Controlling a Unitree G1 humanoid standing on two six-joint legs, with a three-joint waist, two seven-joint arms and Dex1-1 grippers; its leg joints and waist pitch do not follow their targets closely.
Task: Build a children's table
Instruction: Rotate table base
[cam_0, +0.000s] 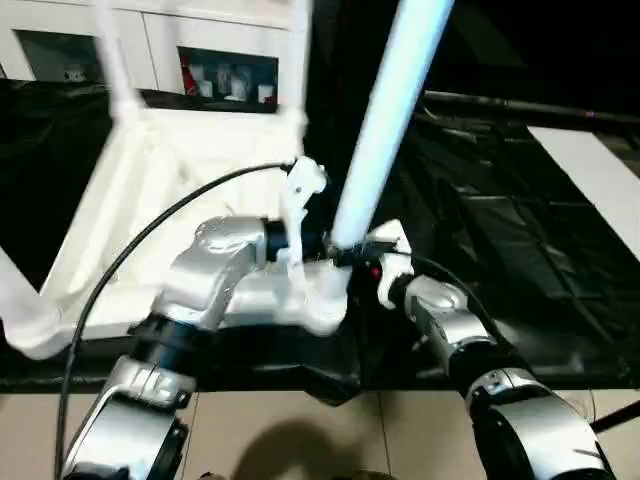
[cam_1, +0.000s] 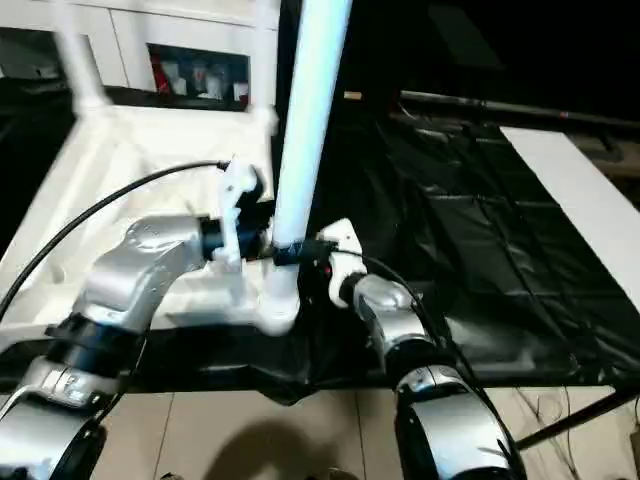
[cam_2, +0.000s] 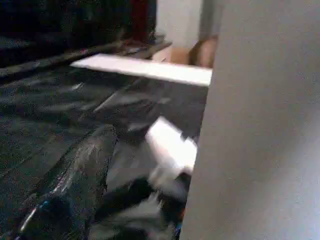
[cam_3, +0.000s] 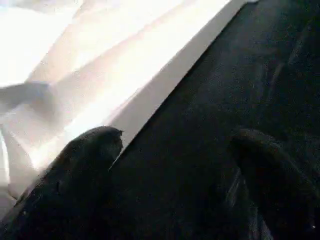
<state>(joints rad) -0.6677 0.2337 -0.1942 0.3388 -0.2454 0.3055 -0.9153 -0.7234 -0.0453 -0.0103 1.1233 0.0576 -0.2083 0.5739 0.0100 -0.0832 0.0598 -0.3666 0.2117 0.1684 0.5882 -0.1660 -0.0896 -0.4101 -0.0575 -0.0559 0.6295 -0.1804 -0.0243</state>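
Observation:
The children's table's white tabletop (cam_0: 170, 170) lies underside up on the black-sheeted worktable (cam_0: 480, 230). A long white leg (cam_0: 385, 120) stands upright in the near right corner socket (cam_0: 325, 305). Other legs rise at the back left (cam_0: 118, 60), the back right (cam_0: 298, 50) and the near left (cam_0: 20, 300). My left gripper (cam_0: 312, 243) is at the foot of the near right leg on its left side, open; its wrist view shows one finger (cam_2: 75, 185) apart from the leg (cam_2: 260, 125). My right gripper (cam_0: 355, 258) is just right of the leg, open, its fingers (cam_3: 85, 160) over the sheet beside the tabletop's edge (cam_3: 150, 75).
A long flat white board (cam_0: 600, 175) lies on the sheet at the far right. White cabinets (cam_0: 230, 70) stand behind the worktable. A black cable (cam_0: 150, 235) arcs over my left forearm. The worktable's front edge (cam_0: 400, 375) runs just below my grippers, with beige floor beneath.

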